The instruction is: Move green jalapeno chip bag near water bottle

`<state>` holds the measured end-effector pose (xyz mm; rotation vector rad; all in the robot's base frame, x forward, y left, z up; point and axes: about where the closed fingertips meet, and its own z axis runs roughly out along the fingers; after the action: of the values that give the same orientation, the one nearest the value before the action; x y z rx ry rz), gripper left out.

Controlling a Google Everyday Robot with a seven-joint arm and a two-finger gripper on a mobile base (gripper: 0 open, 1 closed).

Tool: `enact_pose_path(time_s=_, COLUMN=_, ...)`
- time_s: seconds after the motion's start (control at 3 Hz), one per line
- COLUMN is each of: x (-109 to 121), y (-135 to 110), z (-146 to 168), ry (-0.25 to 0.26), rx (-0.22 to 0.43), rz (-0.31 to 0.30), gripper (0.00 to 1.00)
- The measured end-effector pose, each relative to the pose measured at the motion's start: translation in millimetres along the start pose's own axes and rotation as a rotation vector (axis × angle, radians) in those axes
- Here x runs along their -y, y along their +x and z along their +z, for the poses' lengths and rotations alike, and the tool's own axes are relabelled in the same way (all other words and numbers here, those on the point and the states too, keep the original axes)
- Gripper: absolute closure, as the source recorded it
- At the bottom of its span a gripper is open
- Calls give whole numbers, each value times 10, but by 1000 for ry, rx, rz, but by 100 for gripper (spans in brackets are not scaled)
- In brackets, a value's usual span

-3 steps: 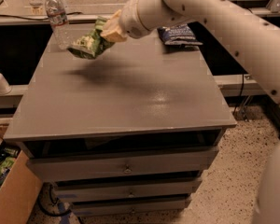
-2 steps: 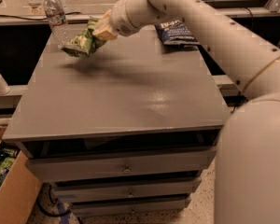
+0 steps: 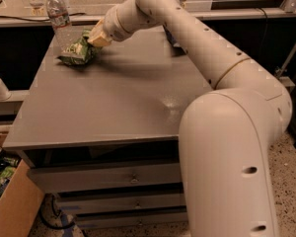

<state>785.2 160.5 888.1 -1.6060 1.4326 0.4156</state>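
Grey table (image 3: 113, 107) with drawers nearest, and the white arm (image 3: 202, 48) reaches across it to the far left corner. The gripper (image 3: 93, 39) is there, fingers pinched on the green jalapeno chip bag (image 3: 75, 52). The bag sits just left of and below the gripper, low over the tabletop; contact unclear. The water bottle (image 3: 59, 21) stands upright just beyond-left of the gripper, right beside the bag.

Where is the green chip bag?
In the camera view, the green chip bag is at the table's far left, beside the water bottle, held by the gripper.
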Motion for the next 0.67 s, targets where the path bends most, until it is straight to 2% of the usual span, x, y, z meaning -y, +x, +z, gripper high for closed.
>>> enact_pose_path(time_s=0.33, x=-8, y=79, z=147, ry=-25, rx=-13, rz=13, gripper=82)
enact_pose_path(time_s=0.67, x=-55, y=126, z=195, ry=-47, rx=-26, rz=25, gripper=57)
